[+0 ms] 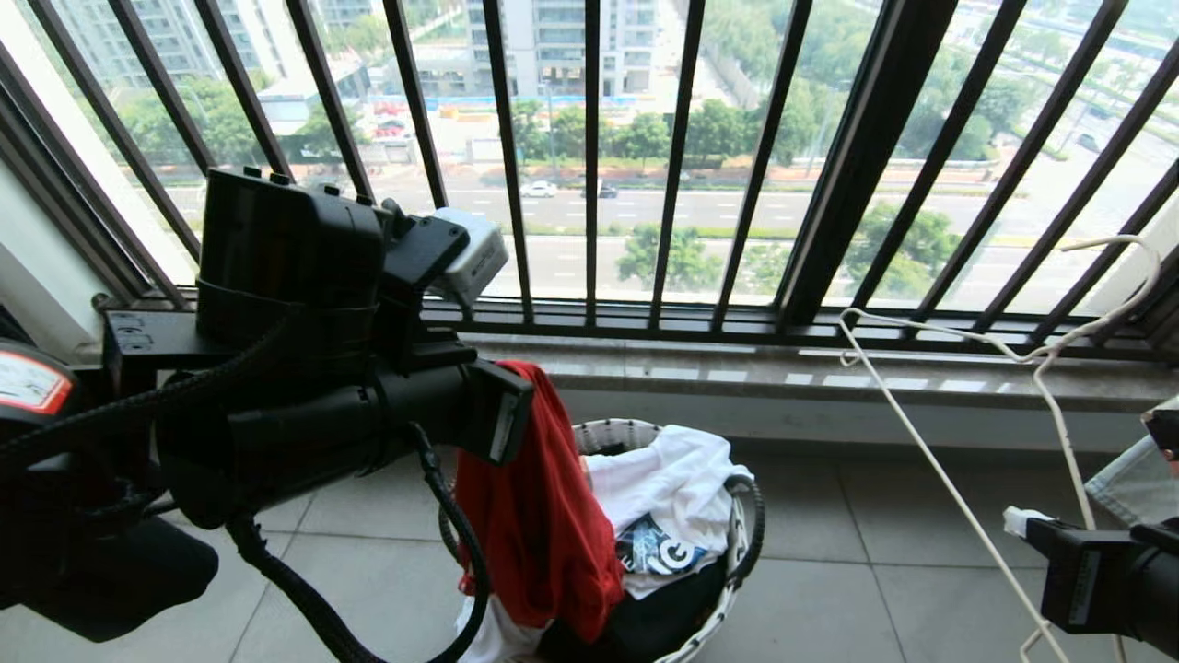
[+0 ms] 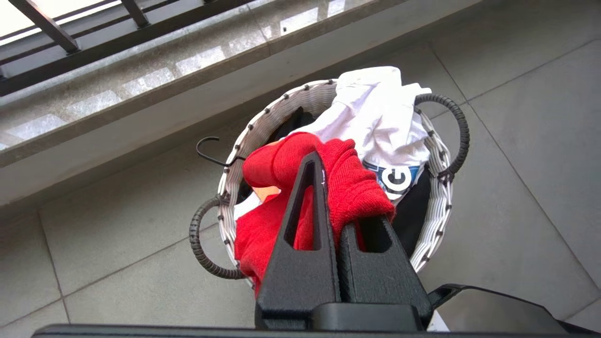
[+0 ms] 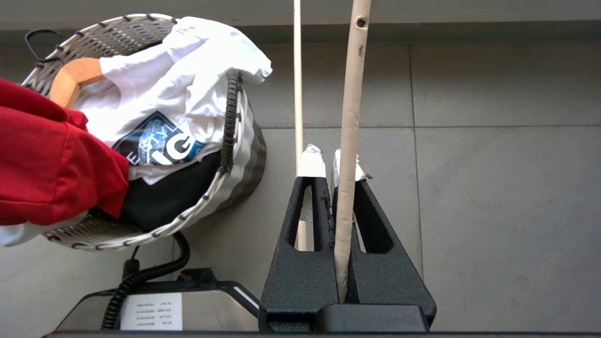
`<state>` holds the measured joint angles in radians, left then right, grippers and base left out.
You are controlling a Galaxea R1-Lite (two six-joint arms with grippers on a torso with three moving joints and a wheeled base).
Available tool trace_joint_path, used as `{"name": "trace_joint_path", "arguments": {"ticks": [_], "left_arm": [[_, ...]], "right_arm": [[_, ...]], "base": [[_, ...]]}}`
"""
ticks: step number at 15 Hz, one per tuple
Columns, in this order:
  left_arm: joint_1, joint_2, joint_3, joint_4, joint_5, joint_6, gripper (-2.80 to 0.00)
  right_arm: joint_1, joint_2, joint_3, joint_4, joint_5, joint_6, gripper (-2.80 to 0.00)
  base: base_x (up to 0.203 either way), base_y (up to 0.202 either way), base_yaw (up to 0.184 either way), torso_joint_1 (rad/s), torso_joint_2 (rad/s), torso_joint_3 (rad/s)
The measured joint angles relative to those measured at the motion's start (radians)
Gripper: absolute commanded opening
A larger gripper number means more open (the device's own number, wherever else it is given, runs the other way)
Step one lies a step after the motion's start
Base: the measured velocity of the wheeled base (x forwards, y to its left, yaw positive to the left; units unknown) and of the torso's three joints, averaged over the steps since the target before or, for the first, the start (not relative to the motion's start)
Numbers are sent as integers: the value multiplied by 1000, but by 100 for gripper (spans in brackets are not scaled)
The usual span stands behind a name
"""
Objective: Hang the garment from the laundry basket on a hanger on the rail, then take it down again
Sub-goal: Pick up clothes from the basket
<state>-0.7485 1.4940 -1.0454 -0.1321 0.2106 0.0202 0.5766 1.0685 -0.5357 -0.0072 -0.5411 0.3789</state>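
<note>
The red garment (image 1: 543, 525) hangs from my left gripper (image 1: 508, 410), lifted partly out of the laundry basket (image 1: 615, 428) on the tiled floor. In the left wrist view my left gripper (image 2: 331, 197) is shut on a bunched fold of the garment (image 2: 352, 188) above the basket (image 2: 281, 105). At the right, my right gripper (image 1: 1024, 525) is shut on the cream-white hanger (image 1: 921, 324), whose hook rises toward the window. In the right wrist view the hanger's wire (image 3: 350, 94) runs between the white-taped tips of that gripper (image 3: 327, 157). The rail is out of view.
White printed clothes (image 1: 677, 488) and a black shirt (image 1: 659, 617) fill the basket. A wooden hanger (image 3: 75, 77) lies in it too, and a black hook (image 2: 206, 145) pokes over the rim. The dark barred window railing (image 1: 589, 184) and stone sill (image 1: 829, 378) stand close behind.
</note>
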Motion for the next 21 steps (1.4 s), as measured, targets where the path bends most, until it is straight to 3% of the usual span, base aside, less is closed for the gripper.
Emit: {"name": "trace_joint_path", "arguments": {"ticks": [3, 12, 21], "left_arm": [[1, -11, -23, 0, 0, -21, -280], [14, -47, -137, -11, 29, -165, -280], [29, -47, -148, -13, 30, -173, -280]], "right_arm": [[0, 0, 0, 0, 0, 0, -280], [0, 0, 0, 0, -1, 0, -280], [0, -1, 0, 0, -3, 0, -280]], "base": [[0, 0, 0, 0, 0, 208], [0, 0, 0, 2, 2, 204], [0, 0, 0, 2, -10, 144]]}}
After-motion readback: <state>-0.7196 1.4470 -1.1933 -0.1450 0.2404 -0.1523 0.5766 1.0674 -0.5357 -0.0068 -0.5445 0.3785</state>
